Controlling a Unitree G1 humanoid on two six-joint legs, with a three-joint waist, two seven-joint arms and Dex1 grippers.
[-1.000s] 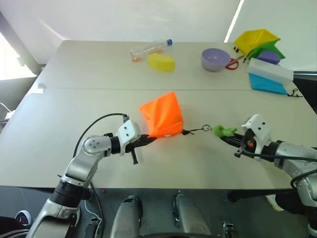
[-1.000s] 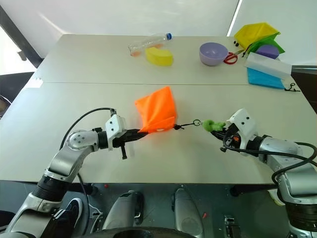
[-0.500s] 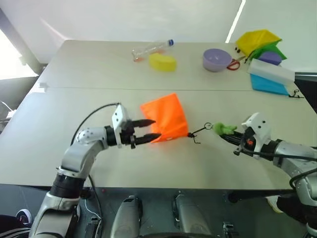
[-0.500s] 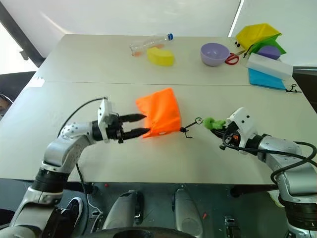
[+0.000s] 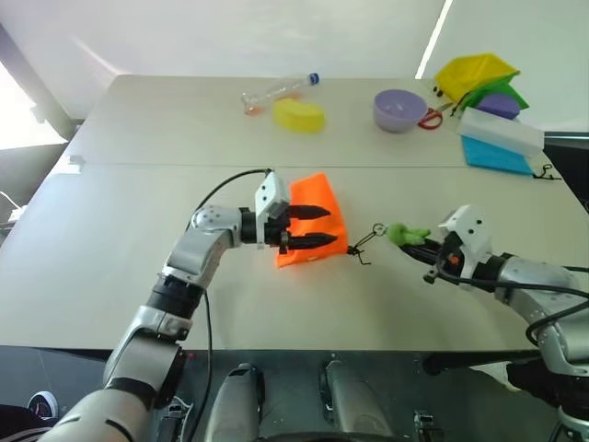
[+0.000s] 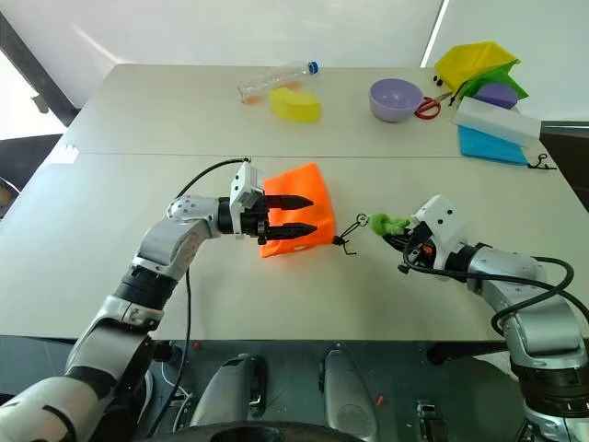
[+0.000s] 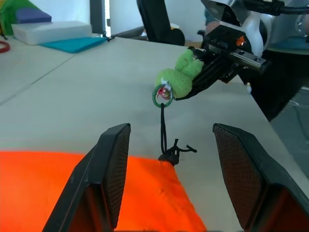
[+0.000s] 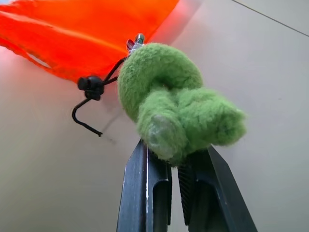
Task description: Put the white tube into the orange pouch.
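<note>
A: Orange pouch (image 5: 311, 221) lies flat on the bench (image 5: 138, 193), near the middle, front half. Left gripper (image 5: 315, 226) is over it, pointing sideways toward the robot's right, jaws apart with one finger above the other, nothing between them.

B: Touching the pouch?

A: Can't tell, fingers overlap the fabric in the head views. Left wrist view puts the orange cloth right under the two fingers.

B: Right side?

A: Right gripper (image 6: 398, 238) has its jaws closed on the fuzzy green piece (image 8: 174, 106). That piece joins a small ring (image 7: 162, 94), and a black cord (image 7: 163, 126) runs from the ring back to a knot at the pouch corner.

B: White tube?

A: Not visible to me, skip it.

B: Clutter?

A: Far edge: plastic bottle (image 5: 281, 90), yellow sponge (image 5: 299, 115), purple bowl (image 5: 399, 110), red scissors (image 5: 432, 117), white block on a flat blue pouch, yellow bag (image 5: 476, 74). All well apart from the orange pouch.
</note>
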